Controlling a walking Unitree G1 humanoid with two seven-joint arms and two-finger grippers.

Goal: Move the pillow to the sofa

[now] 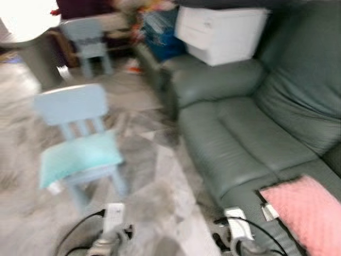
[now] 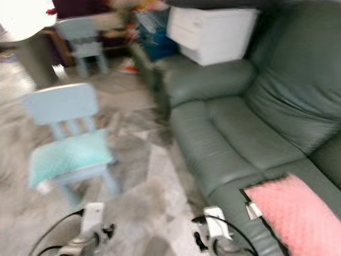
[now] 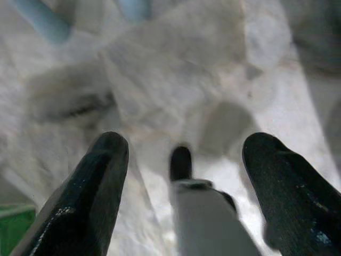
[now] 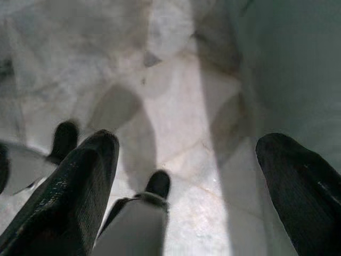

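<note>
From our head cameras, blurred, the pink pillow (image 1: 306,214) lies on the dark green sofa (image 1: 250,133) seat at our right; a light blue child's chair (image 1: 80,144) carrying what may be a teal cushion (image 1: 79,156) stands left on the marble floor (image 1: 154,176).

At our left wrist, the left gripper (image 3: 184,160) hangs spread and empty above the floor.

At our right wrist, the right gripper (image 4: 186,160) is likewise spread, just beside the sofa's front.
</note>
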